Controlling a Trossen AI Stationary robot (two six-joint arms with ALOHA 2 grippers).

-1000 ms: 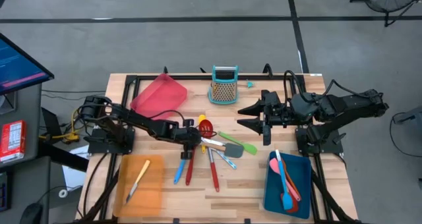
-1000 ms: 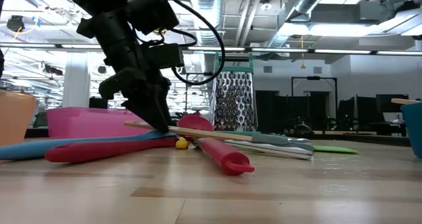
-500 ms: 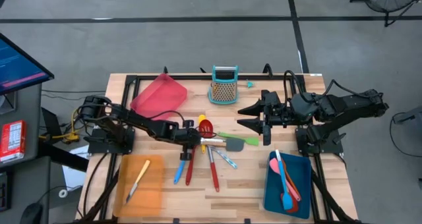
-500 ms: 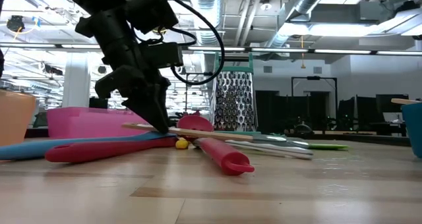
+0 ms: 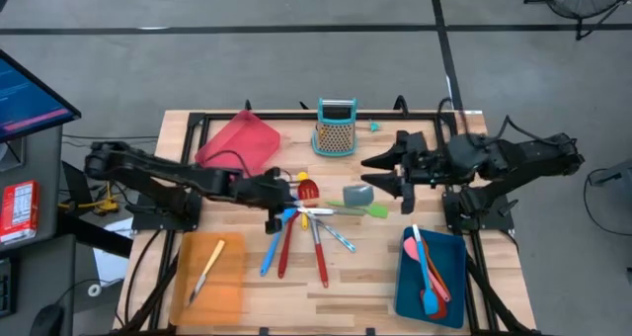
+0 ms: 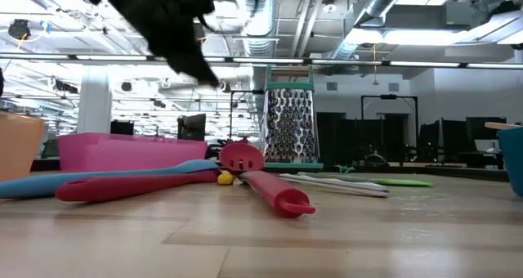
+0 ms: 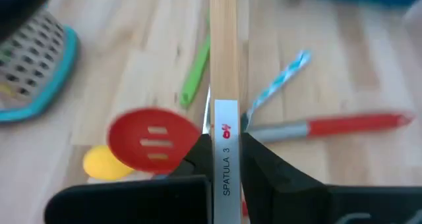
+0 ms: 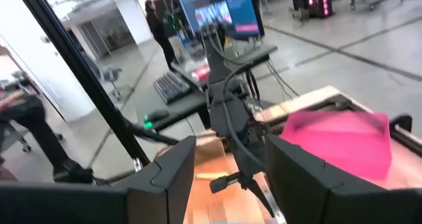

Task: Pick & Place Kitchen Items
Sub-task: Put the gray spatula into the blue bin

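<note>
the left gripper (image 5: 283, 200) sits over the wooden table (image 5: 296, 296), closed on the pale wooden handle of a grey-headed spatula (image 5: 357, 195) lifted above loose red and blue spoons (image 5: 286, 247). the right gripper (image 5: 387, 175) hovers, fingers apart, beside the teal-framed box grater (image 5: 336, 128).

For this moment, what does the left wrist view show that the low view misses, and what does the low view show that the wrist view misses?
Only the left wrist view: the left gripper shut on a wooden-handled spatula, its label reading SPATULA 3, lifted above the table.

Only the low view: the pink tray, the long red utensil lying in front, and the room behind.

Both: the red slotted spoon, the yellow spoon, the green spatula, the grater.
</note>
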